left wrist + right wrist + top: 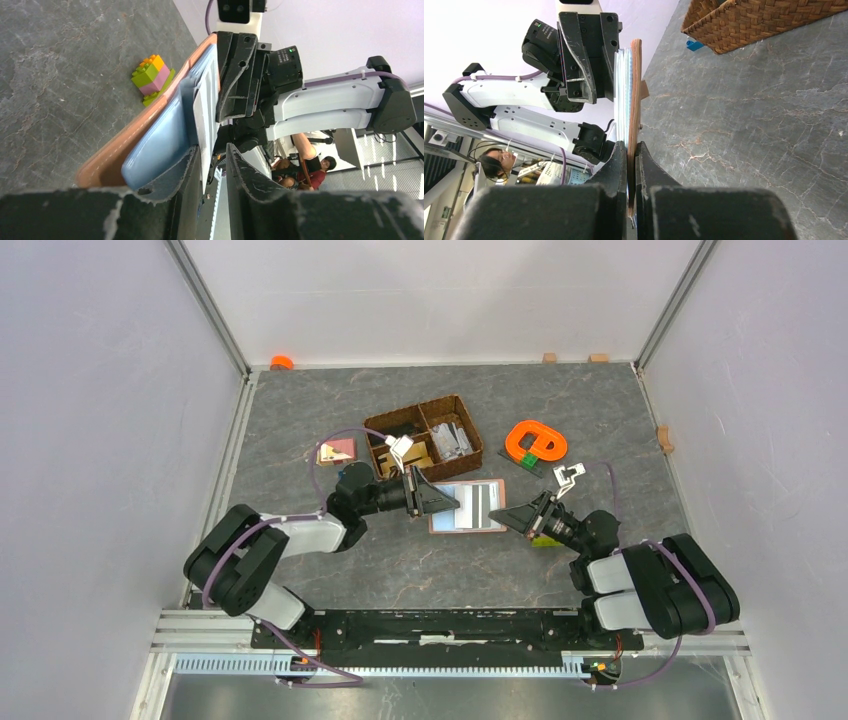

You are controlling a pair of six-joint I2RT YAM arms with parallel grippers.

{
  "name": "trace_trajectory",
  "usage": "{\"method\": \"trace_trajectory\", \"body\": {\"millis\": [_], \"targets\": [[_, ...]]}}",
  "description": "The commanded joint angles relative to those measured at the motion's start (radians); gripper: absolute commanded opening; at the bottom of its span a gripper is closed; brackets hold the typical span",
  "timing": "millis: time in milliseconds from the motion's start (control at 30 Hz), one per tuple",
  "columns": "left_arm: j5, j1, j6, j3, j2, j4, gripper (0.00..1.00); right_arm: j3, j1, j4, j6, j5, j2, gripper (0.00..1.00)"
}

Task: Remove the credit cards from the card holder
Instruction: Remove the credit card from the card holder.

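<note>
The right pincer point(631, 150) is clamped on the 3 o'clock edge of the open reddish-brown leather card holder point(480, 506). The left pincer point(212, 156), jaws narrowly apart, straddles a thin white credit card point(204, 115) at its 9 o'clock edge. This is mid-table point(400, 565), at 6 o'clock of the dark woven basket point(425, 435).

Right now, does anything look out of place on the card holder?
One white credit card sticks partly out of a pale blue sleeve of the card holder, at the left gripper. Nothing looks damaged or spilled.

Woven basket point(475, 440), orange loop point(536, 442), pink-and-tan piece point(337, 451), toy bricks point(150, 79)
</note>
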Motion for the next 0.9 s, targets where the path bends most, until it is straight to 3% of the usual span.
{"method": "trace_trajectory", "body": {"millis": [0, 200, 367, 867], "targets": [[0.04, -0.008, -0.05, 0.001, 0.016, 0.135, 0.33, 0.005, 0.02, 0.25, 0.02, -0.005, 0.01, 0.0], [0.027, -0.013, -0.048, 0.013, 0.044, 0.1, 0.29, 0.006, 0.025, 0.248, 0.018, -0.006, 0.002, 0.0], [0.023, -0.012, -0.06, 0.028, 0.086, 0.081, 0.02, 0.005, 0.027, 0.245, 0.015, -0.004, 0.001, 0.0], [-0.044, 0.037, 0.009, -0.002, -0.003, -0.06, 0.02, -0.018, -0.025, 0.115, -0.05, 0.022, -0.084, 0.0]]}}
